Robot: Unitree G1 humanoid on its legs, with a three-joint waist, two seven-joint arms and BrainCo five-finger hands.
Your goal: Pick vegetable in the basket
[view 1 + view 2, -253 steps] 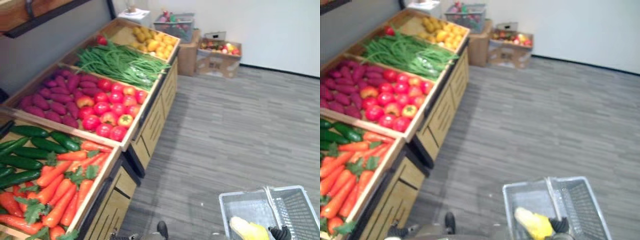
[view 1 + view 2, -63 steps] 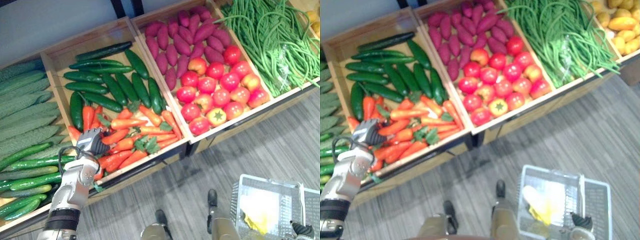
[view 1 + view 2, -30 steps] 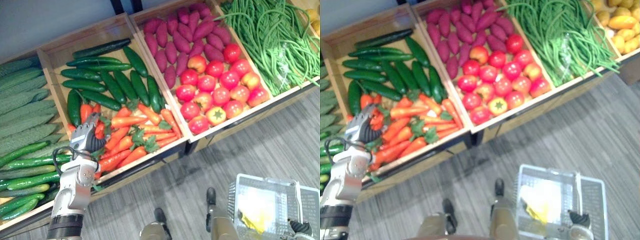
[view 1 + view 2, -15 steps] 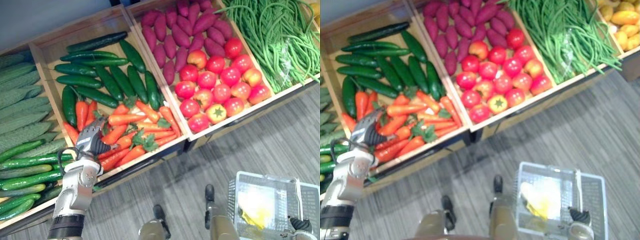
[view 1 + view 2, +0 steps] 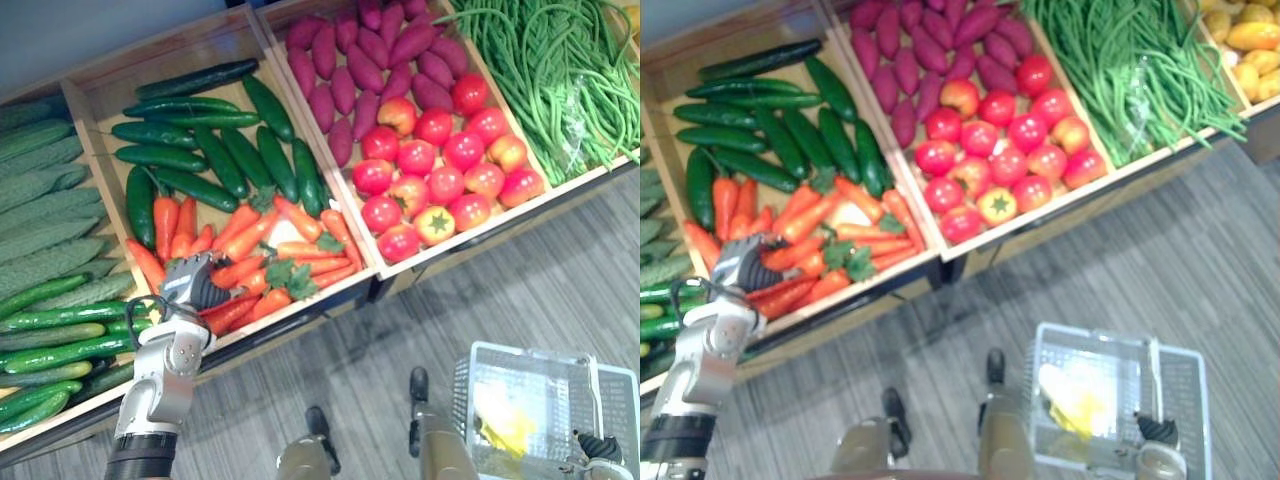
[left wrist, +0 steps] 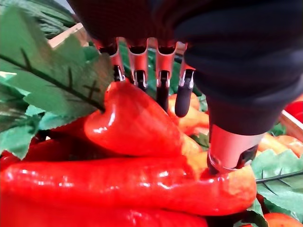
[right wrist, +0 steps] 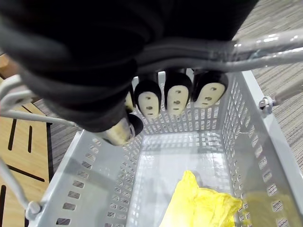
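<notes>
The silver-grey left arm (image 5: 163,368), at lower left, carried a black band. A dark ribbed cover clad the left hand (image 5: 190,282); the right hand (image 7: 176,97) had pale fingertips (image 7: 209,94).

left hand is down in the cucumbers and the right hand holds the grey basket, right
Not quite: the left hand is down among the carrots, not the cucumbers, as the left wrist view shows. The right hand does hold the grey basket.

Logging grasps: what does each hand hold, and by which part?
Right hand grips the grey basket by its handle. Left hand holds nothing: straight fingers reach over a carrot.
</notes>
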